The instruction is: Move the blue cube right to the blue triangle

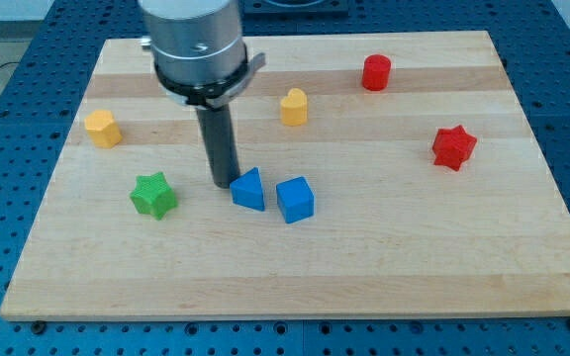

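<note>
The blue cube (295, 200) sits on the wooden board (364, 257) just below the middle. The blue triangle (248, 189) stands right beside it on the view's left, with a very narrow gap between them. My tip (223, 184) is at the triangle's left edge, touching or nearly touching it, on the side away from the cube. The rod rises from there to the arm's grey body at the view's top.
A green star (153, 195) lies left of my tip. A yellow block (102, 129) is at the left, another yellow block (294, 107) above the middle. A red cylinder (376, 73) is at the top right, a red star (453, 146) at the right.
</note>
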Robot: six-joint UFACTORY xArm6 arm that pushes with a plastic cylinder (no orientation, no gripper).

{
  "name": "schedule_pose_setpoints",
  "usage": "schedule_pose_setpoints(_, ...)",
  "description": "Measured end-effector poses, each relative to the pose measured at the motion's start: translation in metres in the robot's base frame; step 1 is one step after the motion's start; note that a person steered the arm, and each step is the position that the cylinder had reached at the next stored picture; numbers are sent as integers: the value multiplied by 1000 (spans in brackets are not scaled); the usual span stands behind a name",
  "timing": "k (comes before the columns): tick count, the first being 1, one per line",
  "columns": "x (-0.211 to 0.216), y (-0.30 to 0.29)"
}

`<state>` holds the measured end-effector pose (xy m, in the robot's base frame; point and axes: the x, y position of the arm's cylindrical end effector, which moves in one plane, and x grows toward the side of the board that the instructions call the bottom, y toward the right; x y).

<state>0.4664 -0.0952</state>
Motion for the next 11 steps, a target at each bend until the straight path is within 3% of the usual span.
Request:
schedule_pose_setpoints(2,-19,-13)
schedule_pose_setpoints(4,-48,96)
schedule_pose_setpoints(5,-31,152)
schedule_pose_setpoints(6,7,163)
schedule_pose_setpoints(8,89,153)
schedule_pose_setpoints(11,65,70)
